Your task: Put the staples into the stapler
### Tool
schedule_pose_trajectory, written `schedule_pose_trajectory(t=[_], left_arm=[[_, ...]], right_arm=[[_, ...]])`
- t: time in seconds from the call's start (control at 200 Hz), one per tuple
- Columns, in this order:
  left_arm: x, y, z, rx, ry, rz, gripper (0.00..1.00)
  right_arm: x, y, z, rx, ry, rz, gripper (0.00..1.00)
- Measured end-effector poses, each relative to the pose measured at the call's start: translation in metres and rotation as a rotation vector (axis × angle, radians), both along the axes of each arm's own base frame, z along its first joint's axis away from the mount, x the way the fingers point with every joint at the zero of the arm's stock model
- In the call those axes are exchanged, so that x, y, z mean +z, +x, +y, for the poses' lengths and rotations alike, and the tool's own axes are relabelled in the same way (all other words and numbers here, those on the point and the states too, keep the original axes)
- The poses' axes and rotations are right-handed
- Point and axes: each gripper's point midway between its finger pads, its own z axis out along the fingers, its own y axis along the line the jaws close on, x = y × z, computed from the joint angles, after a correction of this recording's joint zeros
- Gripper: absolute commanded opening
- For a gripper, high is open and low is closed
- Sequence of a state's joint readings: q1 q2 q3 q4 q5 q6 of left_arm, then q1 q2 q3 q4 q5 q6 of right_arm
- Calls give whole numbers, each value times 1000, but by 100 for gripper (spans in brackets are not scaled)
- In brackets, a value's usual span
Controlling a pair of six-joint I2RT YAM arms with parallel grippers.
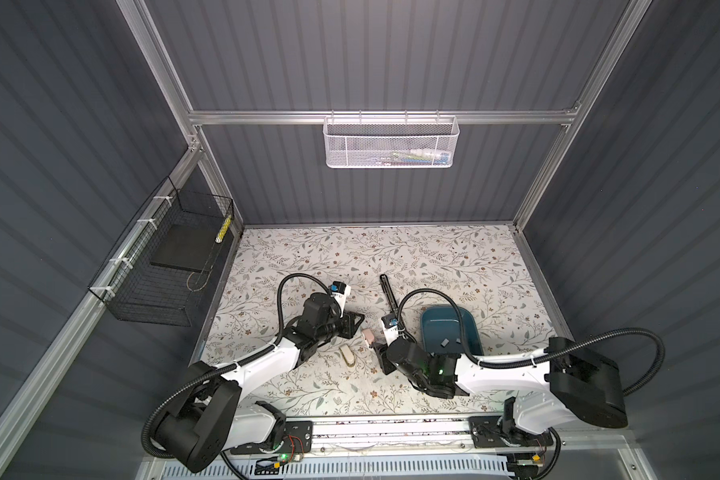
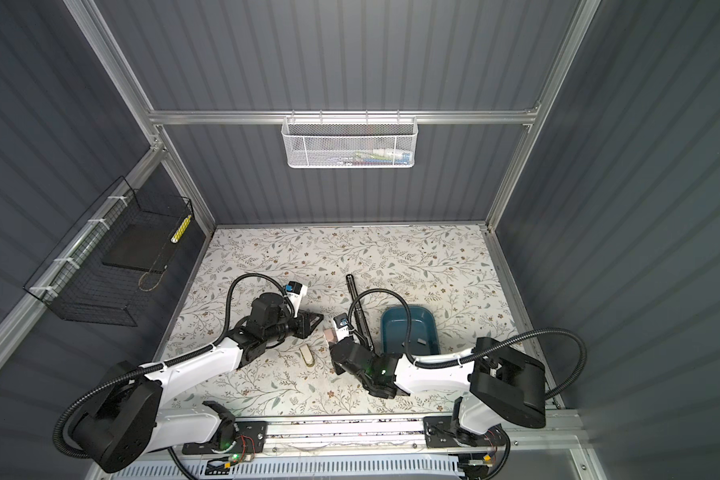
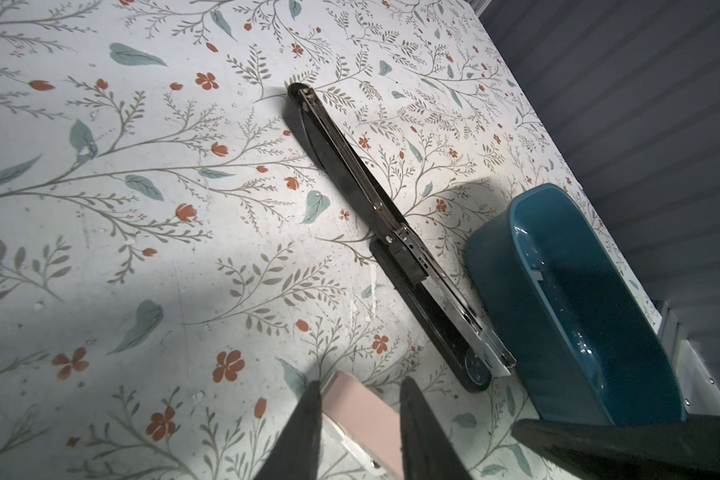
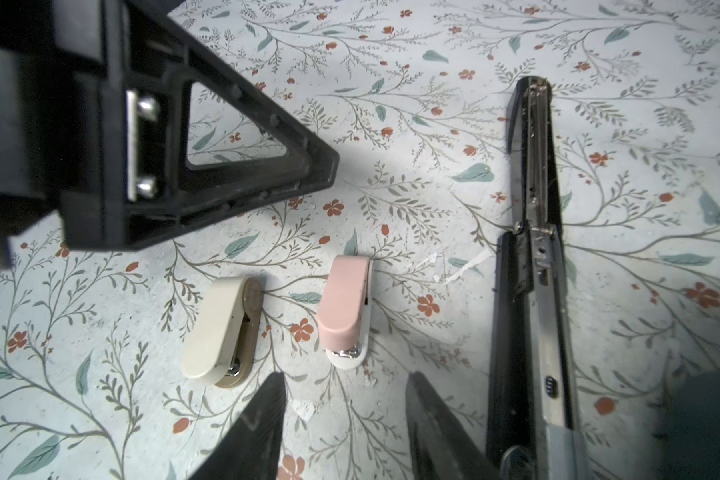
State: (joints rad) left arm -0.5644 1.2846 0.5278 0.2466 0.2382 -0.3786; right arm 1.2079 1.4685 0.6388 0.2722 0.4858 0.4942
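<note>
A long black stapler [image 1: 388, 297] [image 3: 395, 245] [image 4: 533, 257] lies opened flat on the floral table, its metal channel exposed. Small grey staples [image 1: 443, 343] [image 2: 420, 340] lie in the teal tray [image 1: 429, 320] [image 3: 495, 282] beside it. A pink mini stapler [image 1: 367, 336] [image 4: 346, 307] and a cream one [image 1: 347, 356] [image 4: 221, 332] lie between the arms. My left gripper [image 1: 358, 319] [image 3: 361, 381] hovers over the pink stapler's far end, jaws slightly apart, touching nothing. My right gripper [image 1: 376, 347] [image 4: 346, 376] stands open just short of the pink stapler's metal nose, with only table between its fingers.
The tray sits against the black stapler's right side, under my right forearm. A white mesh basket [image 1: 391, 143] hangs on the back wall. A black wire basket [image 1: 163, 266] is fixed to the left wall. Both grippers' tips are close together at mid-table.
</note>
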Motion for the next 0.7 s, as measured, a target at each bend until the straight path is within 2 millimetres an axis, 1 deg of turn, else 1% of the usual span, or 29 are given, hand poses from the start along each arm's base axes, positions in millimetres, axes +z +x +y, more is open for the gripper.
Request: schedule_pose_trajectory(t=[0.11,0.245,0.365,0.495,0.7], left_arm=[[-1,1,2,8,9,-3,33],[-9,1,2,7,26,13,33],[-17,0,3,4,39,35,32],[-22,-2,2,-2,46,54,29],[-27,-5,0,-18,45,73,27]], right_arm=[[0,8,-1,-31,-40,8,40],[0,19,9,-52,-65,22,39],[-7,21,14,-49,-85,34,38],[-19,19,12,-47,-117,55,37],[-26,17,12,-47,-127,73,37]])
